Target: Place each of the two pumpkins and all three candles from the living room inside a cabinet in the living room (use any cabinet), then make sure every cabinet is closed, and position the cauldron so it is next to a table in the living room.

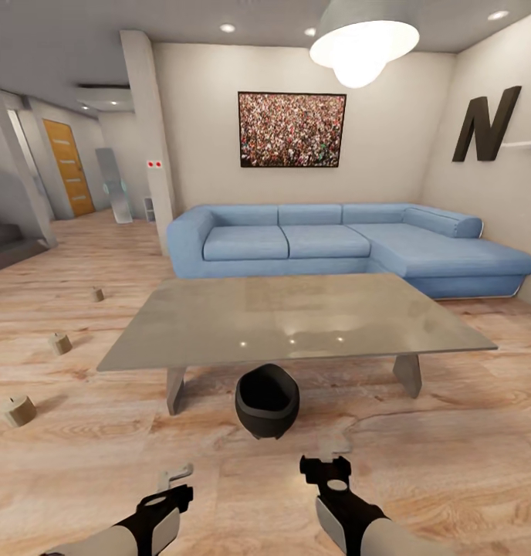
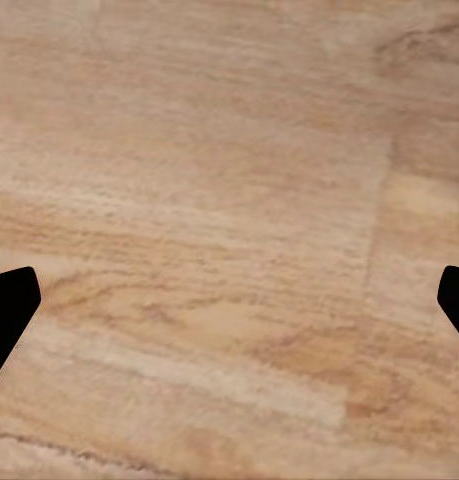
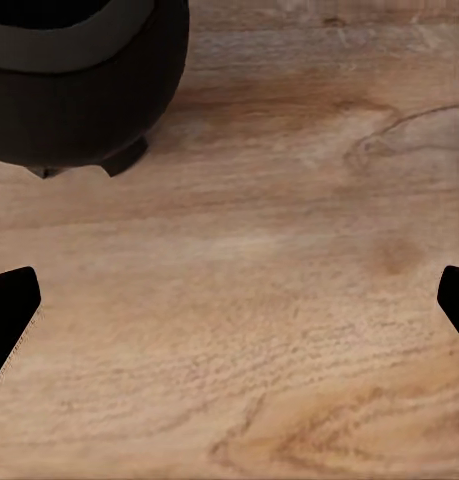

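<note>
You see a black cauldron (image 1: 267,401) beside a glossy grey table (image 1: 296,316), a blue sofa (image 1: 335,243), three tan candles (image 1: 18,411) on pale streaked wood-grain floor (image 1: 451,463), an orange door (image 1: 69,166), and a speckled multicoloured picture (image 1: 292,129).

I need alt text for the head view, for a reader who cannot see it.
A black cauldron stands on the wooden floor at the near edge of a grey coffee table, with a blue sofa behind. Three candles lie left; both grippers hang empty.
</note>
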Controlling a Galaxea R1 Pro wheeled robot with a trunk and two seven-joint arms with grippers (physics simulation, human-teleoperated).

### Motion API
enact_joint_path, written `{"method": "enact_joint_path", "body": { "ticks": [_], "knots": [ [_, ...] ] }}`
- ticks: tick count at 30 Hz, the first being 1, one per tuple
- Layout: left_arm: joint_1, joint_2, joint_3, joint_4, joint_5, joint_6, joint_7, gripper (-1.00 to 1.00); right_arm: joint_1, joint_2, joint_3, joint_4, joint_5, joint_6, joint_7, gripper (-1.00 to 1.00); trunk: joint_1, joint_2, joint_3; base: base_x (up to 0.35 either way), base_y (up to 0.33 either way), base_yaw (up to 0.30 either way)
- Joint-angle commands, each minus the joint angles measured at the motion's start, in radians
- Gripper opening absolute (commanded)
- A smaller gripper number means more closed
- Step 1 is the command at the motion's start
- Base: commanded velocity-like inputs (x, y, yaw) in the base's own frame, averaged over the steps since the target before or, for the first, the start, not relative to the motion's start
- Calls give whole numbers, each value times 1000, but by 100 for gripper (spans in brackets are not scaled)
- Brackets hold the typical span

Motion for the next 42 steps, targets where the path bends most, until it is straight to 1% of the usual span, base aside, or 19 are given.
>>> {"method": "enact_joint_path", "body": {
  "ticks": [1, 2, 3, 4, 5, 8, 12, 14, 15, 20, 23, 26, 30, 31, 32, 34, 36, 39, 42],
  "knots": [
    [0, 1, -8, 4, 10, -6, 3, 100, 4, 0, 8, 2, -10, -14, -4, 100, -4, 7, 2, 0, 0, 0],
    [18, 2, -8, 16, 11, -13, 6, 100, 67, -14, 8, 3, -12, -50, 2, 100, -8, 14, 5, 0, 0, 0],
    [20, 3, -8, 16, 12, -16, 10, 100, 88, -18, 8, 3, -12, -95, 0, 100, -12, 21, 9, 0, 0, 0],
    [21, 11, -7, 16, 13, -37, 14, 100, 113, -20, 10, 14, -7, -183, -2, 100, -16, 28, 12, 0, 0, -151],
    [21, 14, -7, 16, 13, -57, 15, 100, 121, -21, 10, 28, -6, -209, 0, 100, -19, 35, 15, 0, 0, -213],
    [21, 17, -7, 16, 13, -81, 16, 100, 126, -21, 10, 69, -5, -234, 3, 100, -31, 56, 26, -2, 0, -244],
    [21, 18, -7, 16, 13, -87, 13, 100, 128, -21, 10, 90, -5, -277, 5, 100, -46, 84, 40, -99, 0, -270],
    [21, 18, -7, 16, 13, -87, 11, 100, 130, -21, 10, 104, -5, -323, 5, 100, -54, 98, 47, -249, 0, -275],
    [21, 19, -6, 16, 13, -87, 11, 100, 133, -21, 10, 129, -4, -356, 5, 100, -58, 105, 51, -308, 0, -276],
    [23, 23, -6, 17, 14, -87, 10, 100, 134, -27, 9, 152, -6, -392, 5, 100, -77, 140, 69, -324, 0, -277],
    [41, 30, -6, 18, 14, -86, 9, 100, 139, -37, 9, 159, -7, -414, 5, 100, -88, 161, 80, -332, 0, -224],
    [68, 34, -6, 18, 14, -87, 9, 100, 150, -44, 9, 167, -8, -435, 5, 100, -100, 182, 89, -334, 0, -98],
    [125, 42, -6, 18, 14, -87, 7, 100, 176, -48, 9, 175, -10, -461, 5, 100, -115, 210, 102, -242, 0, -29],
    [150, 52, -6, 18, 13, -88, 3, 100, 181, -48, 9, 176, -13, -465, 4, 100, -119, 217, 105, -64, 0, -7],
    [160, 56, -6, 18, 13, -89, -3, 100, 183, -48, 9, 176, -14, -466, 4, 100, -123, 224, 108, -41, 0, -4],
    [174, 59, -6, 18, 13, -91, -19, 100, 184, -49, 9, 177, -14, -466, 5, 100, -131, 238, 115, -27, 0, -3],
    [187, 62, -6, 18, 13, -91, -54, 100, 185, -49, 8, 176, -16, -467, 6, 100, -138, 252, 121, -10, 0, -1],
    [191, 63, -6, 18, 13, -91, -72, 100, 185, -52, 7, 173, -17, -467, 6, 100, -150, 273, 130, -3, 0, 0],
    [192, 63, -6, 18, 13, -87, -78, 100, 185, -71, 6, 164, -17, -468, 7, 100, -161, 294, 140, -1, 0, 6]
  ]
}}
